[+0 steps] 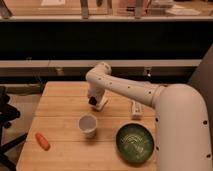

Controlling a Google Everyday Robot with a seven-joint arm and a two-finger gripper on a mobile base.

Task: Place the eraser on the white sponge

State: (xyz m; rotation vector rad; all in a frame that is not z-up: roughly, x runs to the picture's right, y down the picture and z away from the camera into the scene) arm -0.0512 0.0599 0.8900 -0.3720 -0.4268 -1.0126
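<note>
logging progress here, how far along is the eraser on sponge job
Done, apparently: pickup, since a dark bit that may be the eraser sits at the gripper tip. In hand: the gripper hangs over the sponge's left edge. Left: setting it down and letting go; no eraser lies free on the sponge.
</note>
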